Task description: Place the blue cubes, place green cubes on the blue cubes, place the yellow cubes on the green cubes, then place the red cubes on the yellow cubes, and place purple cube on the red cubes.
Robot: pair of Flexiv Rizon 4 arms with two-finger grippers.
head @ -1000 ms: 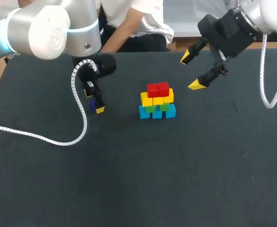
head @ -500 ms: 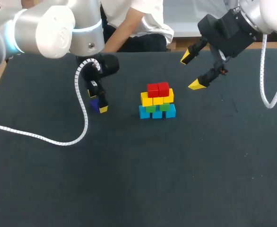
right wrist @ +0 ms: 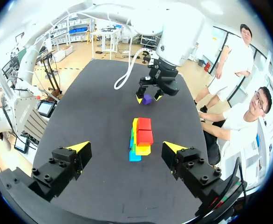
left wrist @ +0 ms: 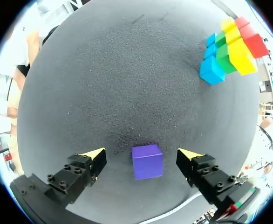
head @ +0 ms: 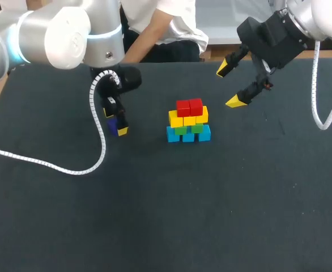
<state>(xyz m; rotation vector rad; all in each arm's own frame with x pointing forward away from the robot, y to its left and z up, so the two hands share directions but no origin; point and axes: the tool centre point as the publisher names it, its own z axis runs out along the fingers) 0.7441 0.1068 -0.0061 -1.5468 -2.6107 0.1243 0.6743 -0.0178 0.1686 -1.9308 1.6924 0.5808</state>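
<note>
Left jaws apart, down at the desk [head: 211, 215] and straddling the purple cube [left wrist: 147, 161]. There is a gap on both sides of the cube, so the yellow fingertips [left wrist: 95, 154] are not touching it. Purple cube sits flat on the desk toward the far-left part, well apart from the stack.

Stack is near the desk's middle, slightly toward the far edge. Three blue cubes [head: 188, 135] form the bottom row, with green cubes [head: 181, 130] on them. Yellow cubes [head: 176, 119] sit on the green, and two red cubes [head: 189, 106] are on top.

Right jaws wide apart and empty, raised above the desk toward the far-right side, near the stack but higher. Left arm [head: 58, 34] comes in over the far-left corner, right arm [head: 319, 17] over the far-right corner.
</note>
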